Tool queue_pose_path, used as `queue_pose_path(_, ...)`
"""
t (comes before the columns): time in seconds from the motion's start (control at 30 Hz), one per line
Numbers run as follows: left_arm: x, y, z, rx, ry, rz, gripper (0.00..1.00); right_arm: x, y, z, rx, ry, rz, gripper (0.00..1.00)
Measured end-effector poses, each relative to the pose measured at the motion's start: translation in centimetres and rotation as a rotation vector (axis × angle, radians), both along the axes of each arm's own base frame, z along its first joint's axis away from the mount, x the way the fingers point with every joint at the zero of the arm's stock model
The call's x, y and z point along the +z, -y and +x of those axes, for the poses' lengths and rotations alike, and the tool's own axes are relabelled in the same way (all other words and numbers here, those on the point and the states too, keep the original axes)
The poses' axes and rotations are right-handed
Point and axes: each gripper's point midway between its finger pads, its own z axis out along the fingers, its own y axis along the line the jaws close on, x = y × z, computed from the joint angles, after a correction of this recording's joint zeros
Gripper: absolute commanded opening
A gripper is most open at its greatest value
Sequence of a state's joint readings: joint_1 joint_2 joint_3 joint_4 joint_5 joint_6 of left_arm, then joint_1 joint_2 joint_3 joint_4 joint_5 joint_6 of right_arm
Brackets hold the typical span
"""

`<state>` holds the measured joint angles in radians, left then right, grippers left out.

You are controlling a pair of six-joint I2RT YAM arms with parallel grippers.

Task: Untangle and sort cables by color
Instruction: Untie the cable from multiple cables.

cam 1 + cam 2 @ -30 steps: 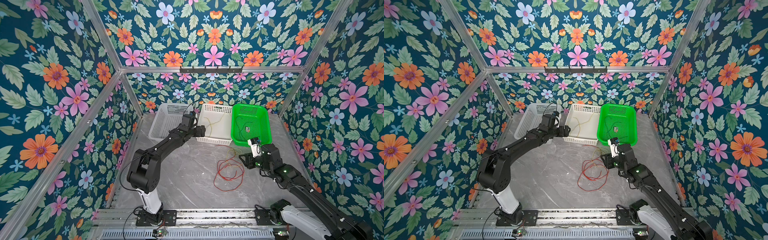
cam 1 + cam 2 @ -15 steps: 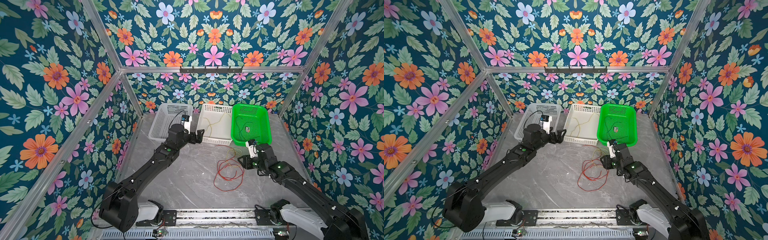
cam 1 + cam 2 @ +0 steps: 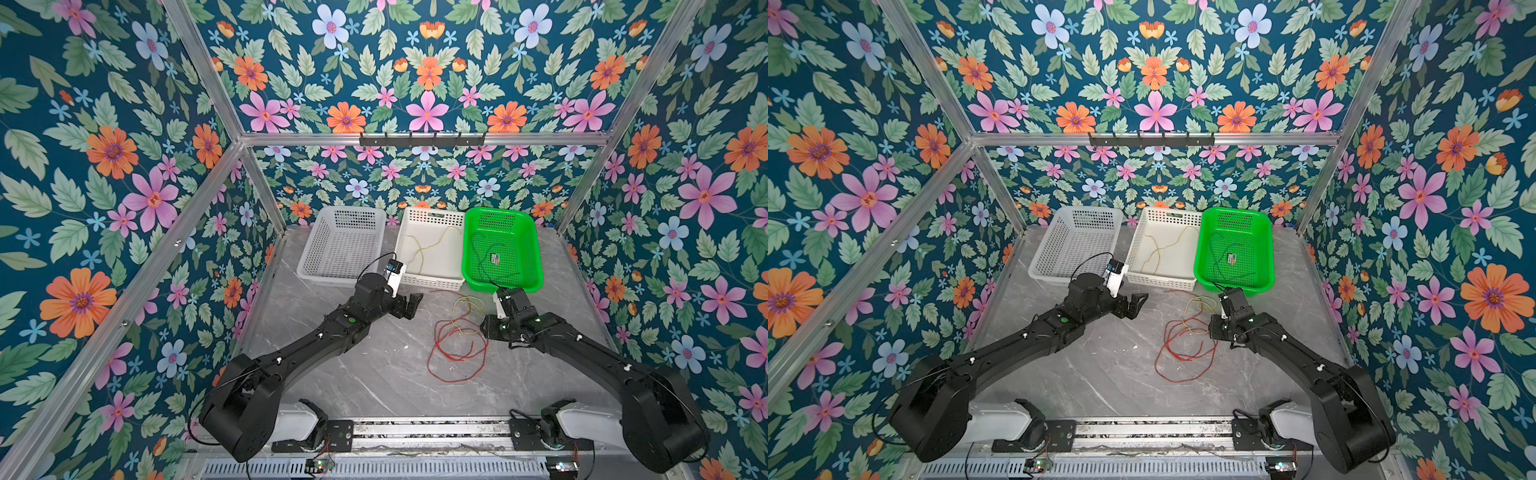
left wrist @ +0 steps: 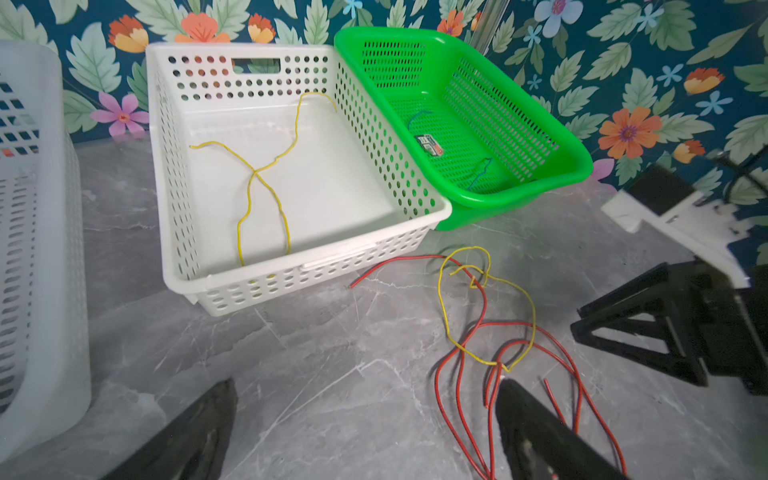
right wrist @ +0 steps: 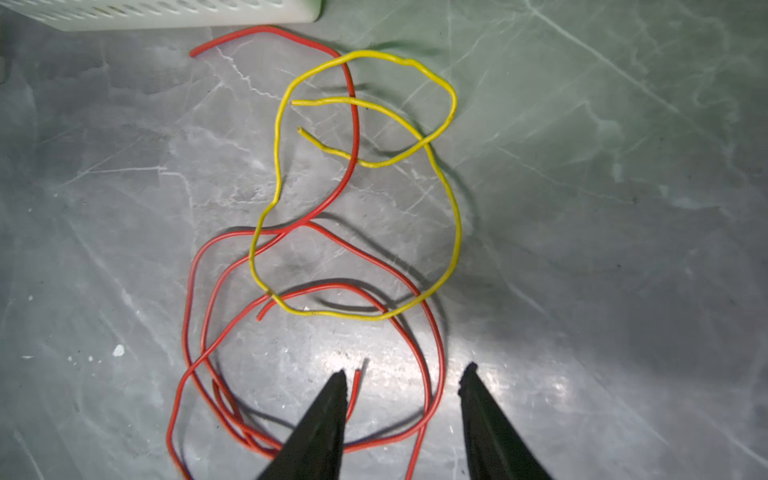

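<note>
Grey marble-patterned bench (image 3: 374,374), carrying three baskets in a row along its far edge. Pale mesh basket (image 3: 320,249), at the robot's left. White basket (image 4: 311,278), in the middle, holding one yellow cable (image 4: 255,170) that crosses over itself on the basket floor. Green basket (image 4: 386,34), at the right, its rim touching the white basket's corner, holding a dark green cable (image 4: 478,176) and a small printed tag (image 4: 430,145). Unsorted lot: red cables (image 5: 356,141) in several overlapping loops, with a second yellow cable (image 5: 458,232) looped over and through them. The lot lies on the open bench just in front of the white and green baskets, between the two arms. One red end reaches close to the white basket's front wall. Left claw (image 3: 411,306): released, jaws spread wide with nothing between them, poised above the bench in front of the white basket and just left of the tangle. Right claw (image 5: 406,370): released, jaws partly apart and gripping nothing, low over the near part of the red loops. One red strand runs across the gap between its fingers, and a loose red end lies just beside one fingertip (image 5: 332,399). Whether its tips touch the bench cannot be told.
</note>
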<state>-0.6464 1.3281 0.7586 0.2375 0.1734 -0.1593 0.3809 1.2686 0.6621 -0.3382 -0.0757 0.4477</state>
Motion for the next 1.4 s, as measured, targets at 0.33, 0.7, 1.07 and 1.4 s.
queue_pose_path(0.33,0.5,0.6,0.3,-0.01,0.016,-0.013,1.0,-2.4,0.0,2.8,-0.091,-0.045,-0.032,0.43)
queue_pose_path(0.7,0.0,0.5,0.2,-0.013,0.012,-0.003,1.0,-4.2,0.6,3.8,-0.118,-0.063,-0.086,0.14)
queue_pose_path(1.07,-0.6,4.6,-1.2,-0.16,0.023,0.022,1.0,-0.6,0.7,2.8,-0.094,0.03,-0.039,0.0)
queue_pose_path(1.4,-0.2,9.6,-1.8,-0.282,0.061,0.031,1.0,3.7,0.7,-0.7,0.005,0.081,-0.053,0.0)
